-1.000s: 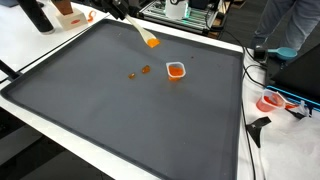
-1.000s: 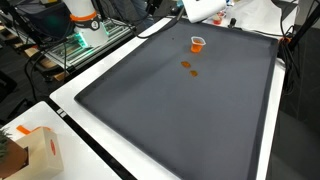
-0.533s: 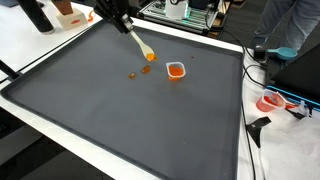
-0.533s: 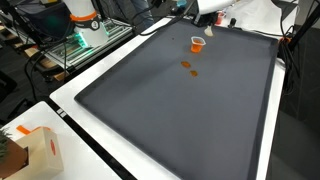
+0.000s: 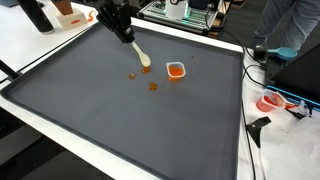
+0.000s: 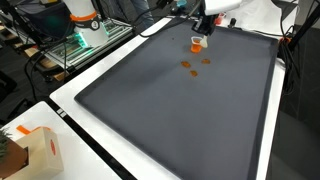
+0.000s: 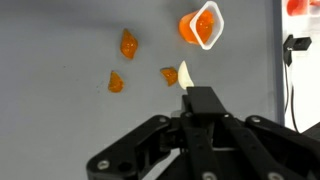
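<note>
My jaws pinch the handle of a pale spoon (image 7: 185, 75). Its tip hovers above one of three small, glossy orange pieces (image 7: 169, 74) lying loose on the table (image 5: 120, 130), toward the edge my arm reaches over. A small cup (image 7: 203, 25) of orange stuff stands near them. A dark mat covers the white-rimmed table, with cluttered benches and cables around it.

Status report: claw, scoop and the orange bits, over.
Claw shut on pale scoop, tip in the air above one orange piece. Three orange pieces loose on grey mat, orange cup close by. Nothing between tip and cup.
</note>
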